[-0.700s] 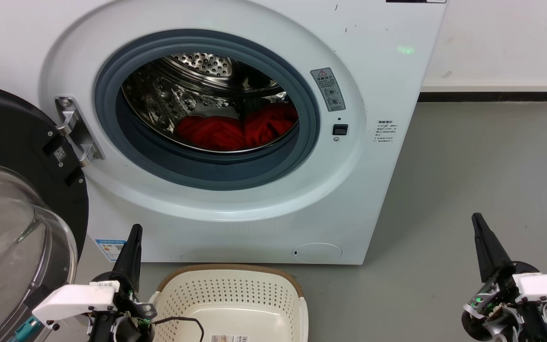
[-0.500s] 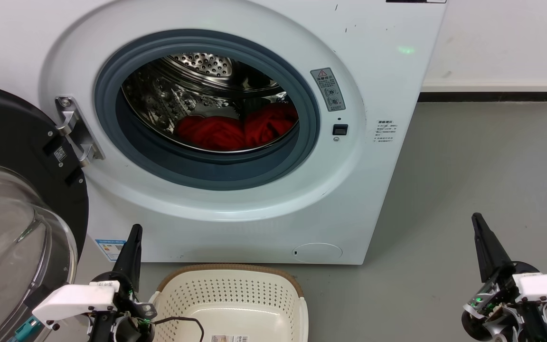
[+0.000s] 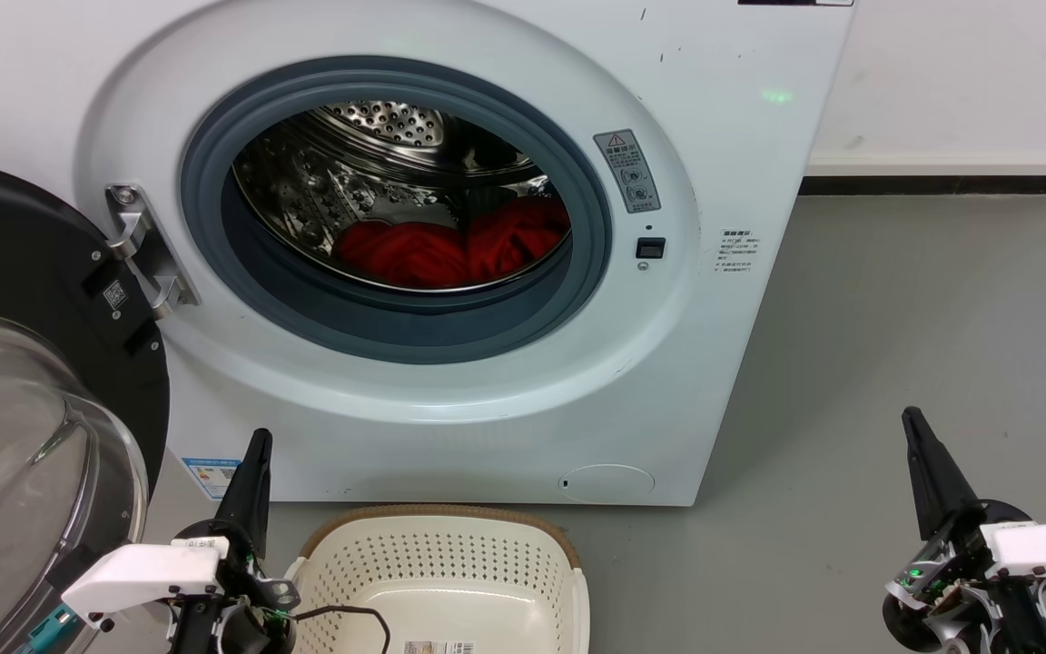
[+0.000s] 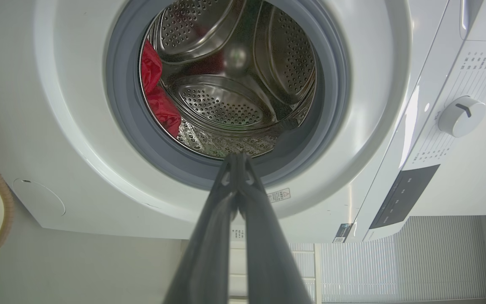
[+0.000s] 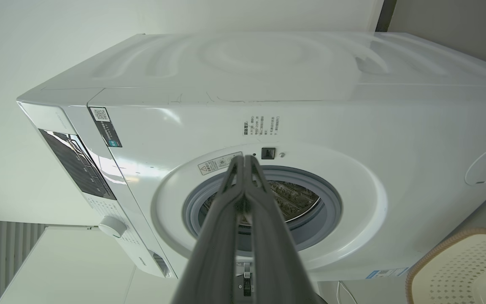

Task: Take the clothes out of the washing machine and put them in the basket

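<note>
Scene: The washing machine (image 3: 741, 163) stands with its door (image 3: 24, 272) swung wide to the left. The clothes (image 3: 450, 250) lie as a red heap low in the steel drum (image 3: 378, 127), toward its right side.
Basket: The basket (image 3: 437, 511) sits on the floor just in front of the machine, below the porthole. No red fabric lies in the part that shows.
Step in hand: By all appearances the first reach into the drum, with nothing lifted out so far.
Doing it well: The hand should part its fingers before crossing the grey seal. It should enter above the lower lip, dip into the thick of the heap, and pinch a deep fold rather than a loose edge. Soft fabric is likely to trail and snag on the seal, so lift it high before drawing back.
Left hand (image 3: 258, 445): Fingers pressed together, tips meeting, gripping and touching nothing. It is poised just left of the basket, pointing toward the machine.
Right hand (image 3: 915, 427): Likewise closed on nothing, over bare floor well to the right of the basket.
</note>
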`<state>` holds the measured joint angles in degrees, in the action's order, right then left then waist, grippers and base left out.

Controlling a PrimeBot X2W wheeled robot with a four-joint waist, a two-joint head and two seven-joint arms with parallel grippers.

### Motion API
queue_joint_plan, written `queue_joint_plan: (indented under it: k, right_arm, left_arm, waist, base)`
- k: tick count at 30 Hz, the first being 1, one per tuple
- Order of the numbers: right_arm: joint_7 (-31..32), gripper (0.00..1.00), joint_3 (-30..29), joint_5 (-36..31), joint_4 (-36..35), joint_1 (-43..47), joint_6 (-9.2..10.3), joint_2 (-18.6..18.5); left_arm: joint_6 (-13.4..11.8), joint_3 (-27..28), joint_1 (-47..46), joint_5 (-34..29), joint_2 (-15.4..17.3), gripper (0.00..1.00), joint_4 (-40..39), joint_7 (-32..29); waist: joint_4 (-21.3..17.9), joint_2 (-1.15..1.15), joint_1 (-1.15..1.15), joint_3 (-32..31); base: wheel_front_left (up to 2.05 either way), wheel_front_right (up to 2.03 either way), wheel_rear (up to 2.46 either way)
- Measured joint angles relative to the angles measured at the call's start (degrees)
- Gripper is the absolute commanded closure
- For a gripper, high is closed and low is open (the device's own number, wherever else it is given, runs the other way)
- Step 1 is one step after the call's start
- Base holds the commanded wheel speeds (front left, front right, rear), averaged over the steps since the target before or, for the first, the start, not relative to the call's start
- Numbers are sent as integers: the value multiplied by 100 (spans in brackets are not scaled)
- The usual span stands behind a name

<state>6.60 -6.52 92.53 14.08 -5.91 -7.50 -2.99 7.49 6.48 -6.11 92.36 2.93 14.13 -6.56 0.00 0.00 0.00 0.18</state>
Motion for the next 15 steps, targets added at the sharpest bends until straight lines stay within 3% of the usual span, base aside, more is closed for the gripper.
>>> queue_joint_plan:
  k: [15]
  right_arm:
    - [0,100,0,0,0,0,0,0]
  left_arm:
    - [0,0,0,0,0,100,0,0]
  waist:
    - [0,0,0,0]
  base:
    - [0,0,0]
